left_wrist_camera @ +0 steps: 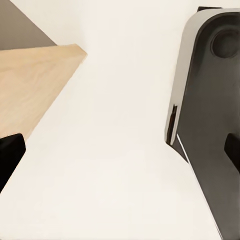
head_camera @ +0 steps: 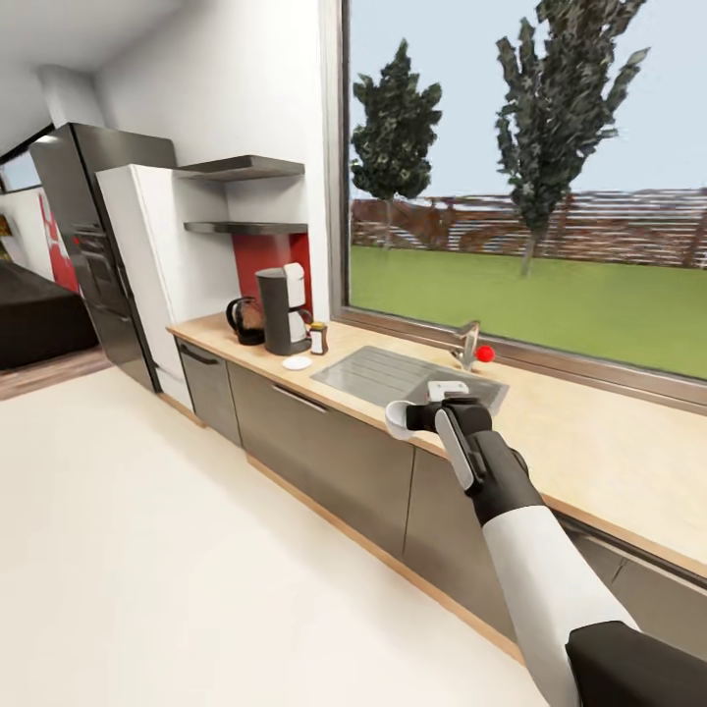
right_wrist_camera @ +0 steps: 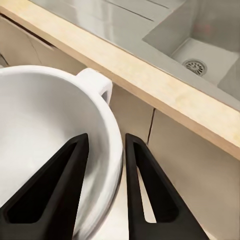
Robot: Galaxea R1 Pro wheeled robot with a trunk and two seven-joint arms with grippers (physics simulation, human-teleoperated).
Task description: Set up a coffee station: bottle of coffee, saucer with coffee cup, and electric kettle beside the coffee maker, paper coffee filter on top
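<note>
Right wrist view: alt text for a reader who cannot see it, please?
The right tool's two black fingers pinch the wall of a white ceramic cup, one inside and one outside. Beyond it run the light-wood countertop edge and the grey steel sink.

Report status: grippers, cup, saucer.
Right gripper shut on white ceramic cup rim. Flat white saucer bare beside dark grey coffee maker. Path unobstructed.

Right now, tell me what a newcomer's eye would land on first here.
First, the right gripper out in front of the kitchen countertop, shut on the rim of a white coffee cup, one finger inside and one outside. Next, the far corner of the counter, where the coffee maker stands with the electric kettle, bottle of coffee and saucer beside it.
</note>
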